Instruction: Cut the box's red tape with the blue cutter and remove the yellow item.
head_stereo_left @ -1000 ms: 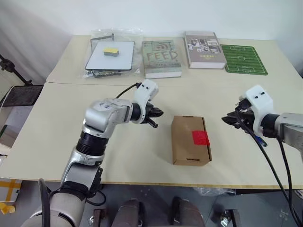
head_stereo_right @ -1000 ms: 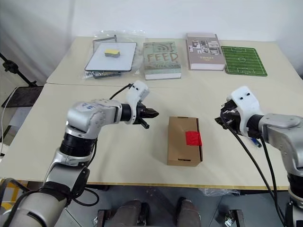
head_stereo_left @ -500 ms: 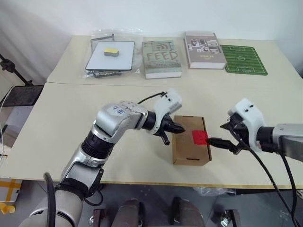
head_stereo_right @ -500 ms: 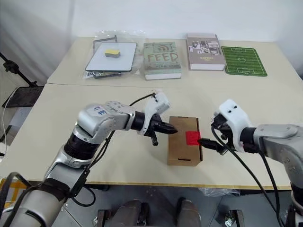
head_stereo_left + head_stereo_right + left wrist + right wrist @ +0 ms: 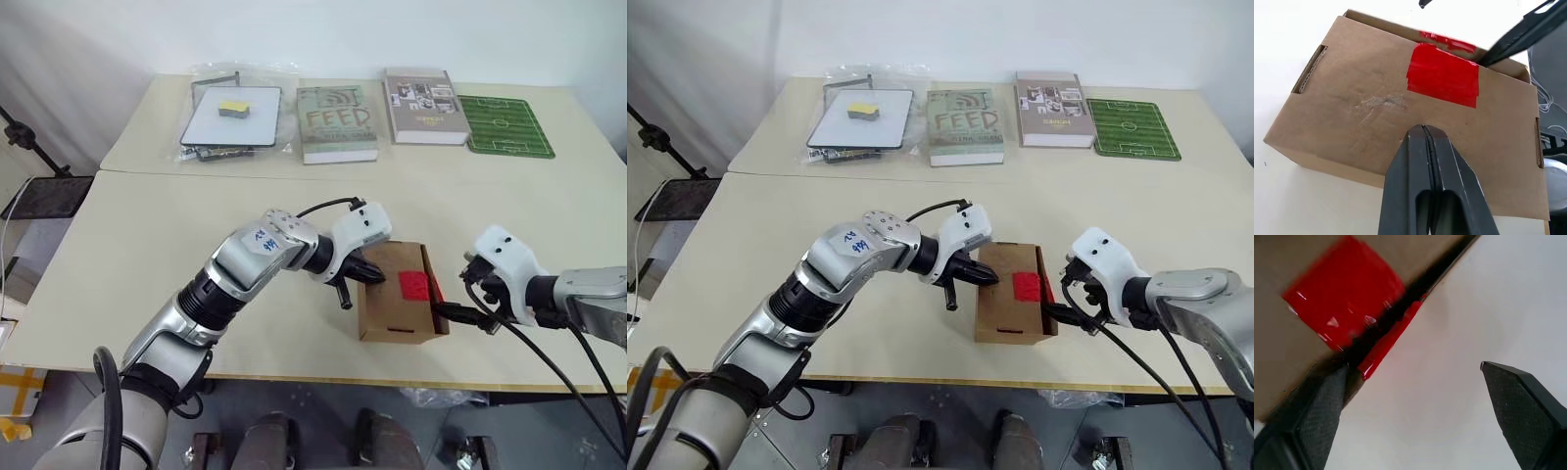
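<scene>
Left wrist view is showing the closed left fingers point(image 5: 1426, 142) bracing the box point(image 5: 1366, 103), likely light and crushable, while the right fingers point(image 5: 1415, 382) are spreading wide beside the red tape point(image 5: 1342, 308).

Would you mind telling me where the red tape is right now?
In the left eye view, the red tape sits on the box's top at its right edge, between the left gripper and the right gripper.

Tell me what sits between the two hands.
The box with its red tape lies between the shut left hand and the open right hand, seen in both eye views.
</scene>
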